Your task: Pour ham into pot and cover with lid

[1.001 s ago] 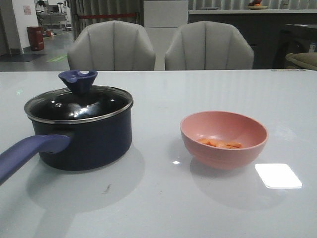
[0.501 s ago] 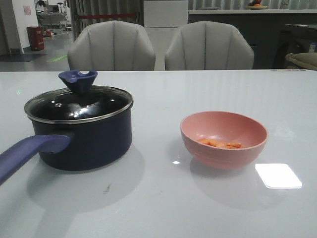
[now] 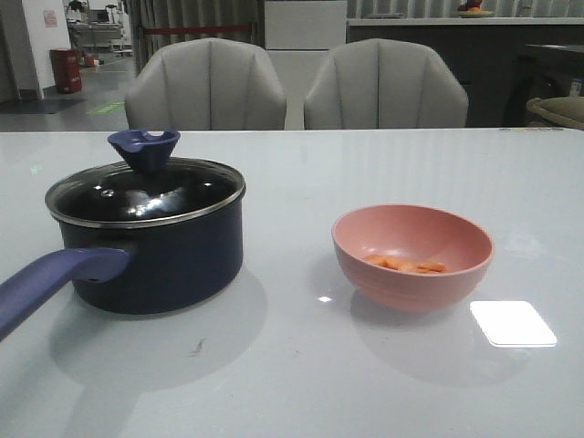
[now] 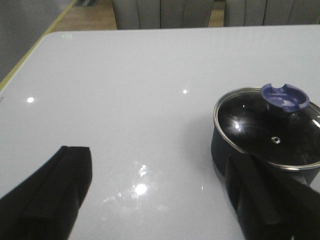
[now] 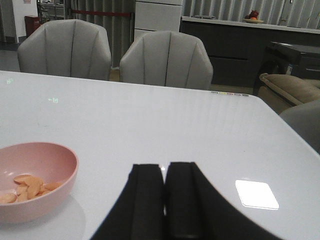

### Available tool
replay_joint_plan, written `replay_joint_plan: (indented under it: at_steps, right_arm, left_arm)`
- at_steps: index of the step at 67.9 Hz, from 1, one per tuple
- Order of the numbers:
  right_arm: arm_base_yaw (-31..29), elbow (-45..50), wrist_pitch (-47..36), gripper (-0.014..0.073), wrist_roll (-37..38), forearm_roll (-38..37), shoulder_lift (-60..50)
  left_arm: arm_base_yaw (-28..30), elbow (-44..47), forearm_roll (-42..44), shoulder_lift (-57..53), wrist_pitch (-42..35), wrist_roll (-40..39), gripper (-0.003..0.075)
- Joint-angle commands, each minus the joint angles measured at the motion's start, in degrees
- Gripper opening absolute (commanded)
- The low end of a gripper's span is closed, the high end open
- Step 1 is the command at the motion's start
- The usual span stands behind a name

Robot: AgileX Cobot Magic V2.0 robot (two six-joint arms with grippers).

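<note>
On the left part of the glossy white table [image 3: 292, 383] stands the dark navy round saucepan [image 3: 160, 260], its long purple-blue straight handle [image 3: 55, 278] reaching toward the near left corner. The round dark-tinted glass lid [image 3: 146, 192] with a shiny steel rim sits squarely on the pot, closing it, and its purple-blue funnel-shaped knob [image 3: 144, 149] stands upright at the middle of the lid. In the left wrist view the left gripper [image 4: 165, 200] hangs over the table just beside the pot, its two black fingers [image 4: 55, 190] spread wide apart with nothing between them; one finger lies in front of the pot's wall and handle. Well apart to the right, on the right half of the table, sits the salmon-pink round bowl [image 3: 412, 255], upright, with the few small flat orange-pink pieces of ham [image 3: 406, 265] lying in its bottom. Further right, the right wrist view shows the right gripper [image 5: 165, 200] above bare table beside the bowl, its black fingers [image 5: 142, 205] pressed together and holding nothing. Two grey padded chairs [image 3: 205, 84] stand behind the far edge.
</note>
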Motion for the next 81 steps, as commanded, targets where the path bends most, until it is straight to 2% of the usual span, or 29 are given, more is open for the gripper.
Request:
replay_joint_plan:
  at_steps: [1, 9, 38, 49, 69, 81]
  right_arm:
    - [-0.22, -0.30, -5.03, 0.0148, -0.28, -0.65, -1.10]
    - [-0.22, -0.30, -5.03, 0.0148, -0.28, -0.65, -1.10]
    - [-0.22, -0.30, -5.03, 0.0148, -0.28, -0.65, -1.10]
    - [-0.22, -0.30, -5.03, 0.0148, -0.28, -0.65, -1.10]
    - [-0.22, -0.30, -5.03, 0.0148, -0.28, -0.65, -1.10]
    - [-0.22, -0.30, -5.03, 0.0148, -0.28, -0.65, -1.15]
  left_arm:
    - [-0.21, -6.28, -0.29, 6.27, 0.66, -0.12, 0.0687]
    - [-0.90, -11.74, -1.42, 14.54, 2.98, -0.12, 0.0690]
    - [-13.31, -35.18, -3.28, 46.28, 12.98, -0.22, 0.0690]
    - [-15.72, -44.92, -3.37, 56.73, 16.12, -3.68, 0.0690]
    - [-20.07, -60.39, -3.14, 70.57, 25.20, -6.14, 0.0690]
    - [-20.63, -65.57, -2.88, 76.42, 29.94, -7.76, 0.0690]
